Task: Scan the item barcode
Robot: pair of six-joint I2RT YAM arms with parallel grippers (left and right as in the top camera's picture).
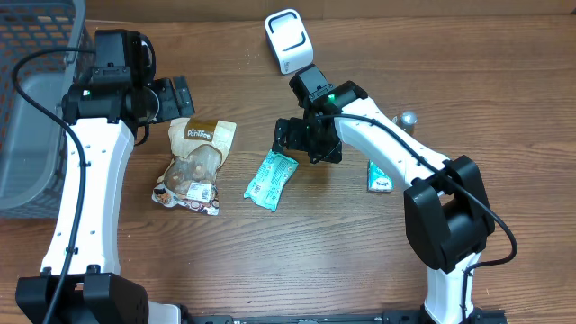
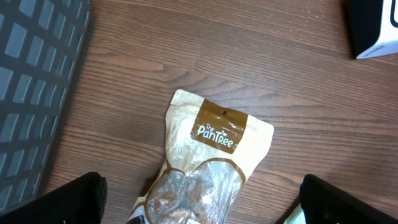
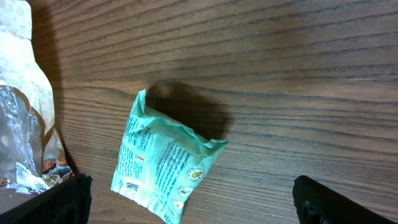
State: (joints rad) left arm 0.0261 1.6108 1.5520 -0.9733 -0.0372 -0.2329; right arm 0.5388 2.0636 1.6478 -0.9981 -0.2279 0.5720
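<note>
Wide-spread, the right pincer [image 3: 193, 202] is poised over the green packet [image 3: 165, 168], which lies unheld on the counter [image 3: 280, 62] beneath it. Pick-up is judged in hand: the packet must be gripped, its barcode turned to the scanner [image 1: 288, 40] beyond. The left pincer [image 2: 205, 202] is held wide too.

Cropped at the left wrist view's bottom edge: lower half of the brown pouch [image 2: 214, 155]; scanner [image 2: 373, 28] reduced to a corner. Partly hidden under the right arm [image 1: 387, 144] overhead: second green packet [image 1: 381, 176]. Too small to read: print on green packet [image 3: 165, 168]. Unidentifiable: small silvery thing [image 1: 408, 118].
</note>
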